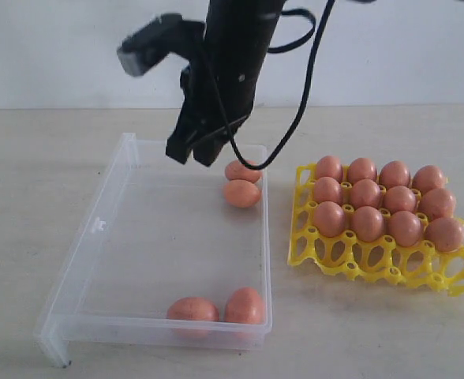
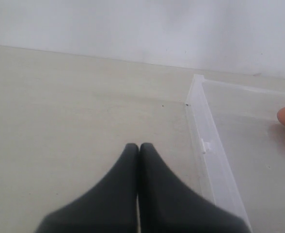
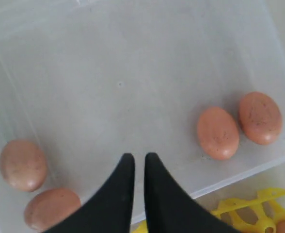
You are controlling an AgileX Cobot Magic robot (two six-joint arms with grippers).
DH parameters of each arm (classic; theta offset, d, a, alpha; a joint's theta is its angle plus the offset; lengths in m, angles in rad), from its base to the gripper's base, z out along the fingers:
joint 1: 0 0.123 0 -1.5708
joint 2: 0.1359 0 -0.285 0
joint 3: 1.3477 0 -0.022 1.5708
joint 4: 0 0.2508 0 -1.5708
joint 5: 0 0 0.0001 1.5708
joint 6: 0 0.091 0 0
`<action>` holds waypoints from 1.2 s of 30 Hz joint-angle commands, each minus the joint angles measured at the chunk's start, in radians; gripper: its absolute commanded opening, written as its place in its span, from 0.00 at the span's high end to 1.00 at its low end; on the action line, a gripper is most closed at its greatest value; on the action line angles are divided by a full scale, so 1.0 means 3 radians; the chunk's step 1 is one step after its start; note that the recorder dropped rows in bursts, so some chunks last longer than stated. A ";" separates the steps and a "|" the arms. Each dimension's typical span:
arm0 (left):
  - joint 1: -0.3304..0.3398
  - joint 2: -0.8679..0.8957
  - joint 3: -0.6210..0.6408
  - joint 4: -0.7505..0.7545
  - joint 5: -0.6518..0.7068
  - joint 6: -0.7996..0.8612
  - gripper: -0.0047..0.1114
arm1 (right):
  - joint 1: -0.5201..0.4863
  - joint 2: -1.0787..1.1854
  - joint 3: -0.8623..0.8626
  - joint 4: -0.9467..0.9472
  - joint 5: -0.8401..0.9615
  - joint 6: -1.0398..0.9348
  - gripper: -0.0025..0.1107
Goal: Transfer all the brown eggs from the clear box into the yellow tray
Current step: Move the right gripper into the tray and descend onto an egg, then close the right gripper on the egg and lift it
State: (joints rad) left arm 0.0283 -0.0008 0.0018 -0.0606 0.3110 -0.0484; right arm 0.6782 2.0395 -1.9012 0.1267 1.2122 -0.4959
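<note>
The clear box (image 1: 82, 245) holds two brown eggs at its far right corner (image 1: 241, 193) and two against its near wall (image 1: 192, 309). My right gripper (image 1: 192, 156) hangs over the far part of the box, left of the far pair. In its wrist view the right gripper (image 3: 135, 158) is open by a narrow gap with nothing in it, one pair of eggs (image 3: 217, 132) to one side and the other pair (image 3: 23, 165) to the other. The yellow tray (image 1: 358, 264) carries several eggs (image 1: 366, 193) in its three far rows. My left gripper (image 2: 138, 147) is shut and empty over bare table beside the box (image 2: 205, 141).
The tray's near row of cups (image 1: 390, 268) holds nothing. The right arm's black cable (image 1: 307, 87) loops down toward the box's far right corner. A pale wall (image 1: 390, 47) stands behind the table. Bare tabletop (image 1: 27, 174) lies left of the box.
</note>
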 commanded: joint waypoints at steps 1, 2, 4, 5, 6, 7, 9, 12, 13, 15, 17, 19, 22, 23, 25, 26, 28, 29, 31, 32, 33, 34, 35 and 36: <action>-0.0011 0.0003 -0.0006 -0.0008 -0.0024 -0.0002 1.00 | -0.0028 0.0233 -0.0017 -0.0140 0.0029 -0.0123 0.58; -0.0011 0.0003 -0.0006 -0.0008 -0.0024 -0.0002 1.00 | -0.0028 0.0277 -0.0017 -0.0144 0.0029 -0.0132 0.51; -0.0011 0.0003 -0.0006 -0.0008 -0.0024 -0.0002 1.00 | -0.0028 0.0355 -0.0017 -0.0186 0.0029 -0.0221 0.41; -0.0011 0.0003 -0.0006 -0.0008 -0.0024 -0.0002 1.00 | -0.0028 0.0387 -0.0017 -0.0237 0.0018 -0.0237 0.42; -0.0011 0.0003 -0.0006 -0.0008 -0.0024 -0.0002 1.00 | -0.0028 0.0423 -0.0017 -0.0313 -0.0052 -0.0236 0.43; -0.0011 0.0003 -0.0006 -0.0008 -0.0024 -0.0002 1.00 | -0.0028 0.0455 -0.0017 -0.0404 -0.0114 -0.0236 0.45; -0.0011 0.0003 -0.0006 -0.0008 -0.0024 -0.0002 1.00 | -0.0028 0.0521 -0.0017 -0.0573 -0.0170 -0.0236 0.47; -0.0011 0.0003 -0.0006 -0.0008 -0.0024 -0.0002 1.00 | -0.0028 0.0610 -0.0017 -0.0729 -0.0217 -0.0236 0.47; -0.0011 0.0003 -0.0006 -0.0008 -0.0024 -0.0002 1.00 | -0.0028 0.0625 -0.0017 -0.0739 -0.0254 -0.0236 0.47; -0.0011 0.0003 -0.0006 -0.0008 -0.0024 -0.0002 1.00 | -0.0028 0.0668 -0.0017 -0.0808 -0.0366 -0.0279 0.47; -0.0011 0.0003 -0.0006 -0.0008 -0.0024 -0.0002 1.00 | -0.0028 0.0690 -0.0017 -0.0907 -0.0493 -0.0279 0.47; -0.0011 0.0003 -0.0006 -0.0008 -0.0024 -0.0002 1.00 | -0.0028 0.0724 -0.0017 -0.1049 -0.0604 -0.0279 0.47; -0.0011 0.0003 -0.0006 -0.0008 -0.0024 -0.0002 1.00 | -0.0028 0.0770 -0.0017 -0.1238 -0.0645 -0.0272 0.47; -0.0011 0.0003 -0.0006 -0.0008 -0.0024 -0.0002 1.00 | -0.0028 0.0795 -0.0017 -0.1242 -0.0645 -0.0272 0.47; -0.0011 0.0003 -0.0006 -0.0008 -0.0024 -0.0002 1.00 | -0.0028 0.0839 -0.0017 -0.1233 -0.0645 -0.0259 0.47; -0.0011 0.0003 -0.0006 -0.0008 -0.0024 -0.0002 1.00 | -0.0028 0.0857 -0.0017 -0.1224 -0.0645 -0.0259 0.47; -0.0011 0.0003 -0.0006 -0.0008 -0.0024 -0.0002 1.00 | -0.0028 0.0913 -0.0017 -0.1218 -0.0645 -0.0259 0.47; -0.0011 0.0003 -0.0006 -0.0008 -0.0024 -0.0002 1.00 | -0.0028 0.0927 -0.0017 -0.1218 -0.0650 -0.0259 0.47; -0.0011 0.0003 -0.0006 -0.0008 -0.0024 -0.0002 1.00 | -0.0030 0.0969 -0.0017 -0.1224 -0.0664 -0.0259 0.47; -0.0011 0.0003 -0.0006 -0.0008 -0.0024 -0.0002 1.00 | -0.0030 0.0988 -0.0017 -0.1224 -0.0681 -0.0259 0.47; -0.0011 0.0003 -0.0006 -0.0008 -0.0024 -0.0002 1.00 | -0.0030 0.1003 -0.0017 -0.1224 -0.0709 -0.0259 0.47; -0.0011 0.0003 -0.0006 -0.0008 -0.0024 -0.0002 1.00 | -0.0030 0.1027 -0.0017 -0.1224 -0.0728 -0.0249 0.47; -0.0011 0.0003 -0.0006 -0.0008 -0.0024 -0.0002 1.00 | -0.0037 0.1040 -0.0017 -0.1224 -0.0758 -0.0231 0.47; -0.0011 0.0003 -0.0006 -0.0008 -0.0024 -0.0002 1.00 | -0.0037 0.1060 -0.0017 -0.1224 -0.0795 -0.0194 0.48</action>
State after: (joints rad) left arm 0.0283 -0.0008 0.0018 -0.0606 0.3110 -0.0484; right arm 0.6774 2.3480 -1.9017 -0.2368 0.9967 -0.5688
